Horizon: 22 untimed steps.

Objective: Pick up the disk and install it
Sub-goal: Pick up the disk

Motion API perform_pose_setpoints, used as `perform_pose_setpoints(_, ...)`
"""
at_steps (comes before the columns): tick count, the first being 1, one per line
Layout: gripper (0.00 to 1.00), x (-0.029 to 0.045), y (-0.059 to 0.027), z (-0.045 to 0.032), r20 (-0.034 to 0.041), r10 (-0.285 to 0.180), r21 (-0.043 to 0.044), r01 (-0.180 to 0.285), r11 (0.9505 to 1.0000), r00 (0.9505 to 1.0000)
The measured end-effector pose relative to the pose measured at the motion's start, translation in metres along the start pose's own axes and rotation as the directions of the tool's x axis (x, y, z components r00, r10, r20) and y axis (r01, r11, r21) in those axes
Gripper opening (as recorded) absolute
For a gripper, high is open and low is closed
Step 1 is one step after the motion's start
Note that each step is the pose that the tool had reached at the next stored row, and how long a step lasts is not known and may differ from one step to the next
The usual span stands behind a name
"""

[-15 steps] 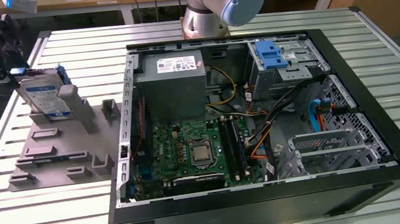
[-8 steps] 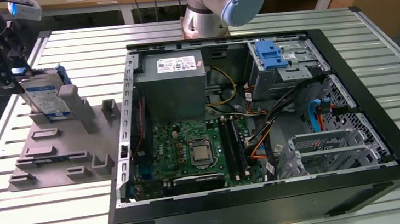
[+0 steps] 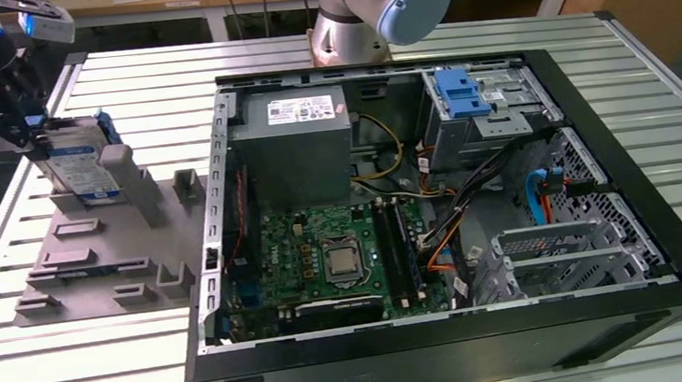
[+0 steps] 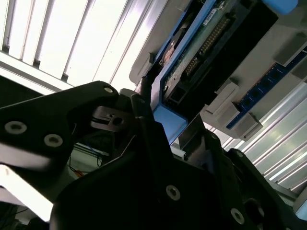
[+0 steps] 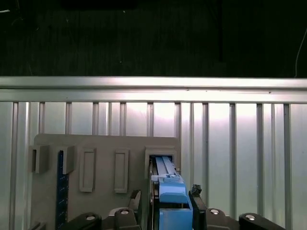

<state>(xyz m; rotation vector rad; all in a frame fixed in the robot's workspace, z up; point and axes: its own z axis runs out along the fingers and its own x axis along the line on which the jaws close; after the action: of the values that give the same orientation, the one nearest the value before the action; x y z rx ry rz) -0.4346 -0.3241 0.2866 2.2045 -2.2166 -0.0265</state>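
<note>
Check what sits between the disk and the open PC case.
In the exterior view, the grey holder tray with its upright posts; the disk stands at its end away from the PC case.

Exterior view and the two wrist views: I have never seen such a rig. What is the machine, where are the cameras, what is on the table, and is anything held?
The machine is a single robot arm with a gripper. The exterior view looks on from off the arm; both wrist views come from cameras riding near its wrist. On the slatted metal table sit an open computer case and a grey holder. The disk, in its blue carrier, stands on edge in that holder, at the exterior view's left. The gripper is at the disk; whether it grips it I cannot tell.
</note>
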Motion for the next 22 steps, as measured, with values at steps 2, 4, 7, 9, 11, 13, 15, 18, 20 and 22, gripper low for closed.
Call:
perform_pose_setpoints(2, 0.45, 0.0, 0.0, 0.0001, 0.0, 0.0, 0.0001, 0.0, 1.0, 1.0)
perform_pose_setpoints(4, 0.39, 0.0, 0.0, 0.0001, 0.0, 0.0, 0.0003, 0.0, 1.0, 1.0)
perform_pose_setpoints(7, 0.36, 0.0, 0.0, 0.0001, 0.0002, 0.0, 0.0005, 0.0, 1.0, 1.0)
perform_pose_setpoints(9, 0.36, 0.0, 0.0, -0.0009, 0.0002, 0.0, 0.0004, 0.0, 1.0, 1.0)
perform_pose_setpoints(11, 0.36, 0.0, 0.0001, -0.0029, 0.0002, 0.0, 0.0005, 0.0, 1.0, 1.0)
perform_pose_setpoints(13, 0.36, 0.0, 0.0001, -0.005, 0.0001, 0.0, 0.0003, 0.0, 1.0, 1.0)
perform_pose_setpoints(15, 0.36, 0.0, 0.0002, -0.0068, 0.0001, 0.0, 0.0003, 0.0, 1.0, 1.0)
perform_pose_setpoints(18, 0.36, -0.0001, 0.0002, -0.0074, 0.0003, 0.0, 0.0008, 0.0, 1.0, 1.0)
perform_pose_setpoints(20, 0.36, 0.0, 0.0002, -0.0086, 0.0, 0.0, 0.0002, 0.0, 1.0, 1.0)
perform_pose_setpoints(22, 0.36, 0.0, 0.0002, -0.0096, 0.0001, 0.001, 0.0003, -0.001, 1.0, 1.0)
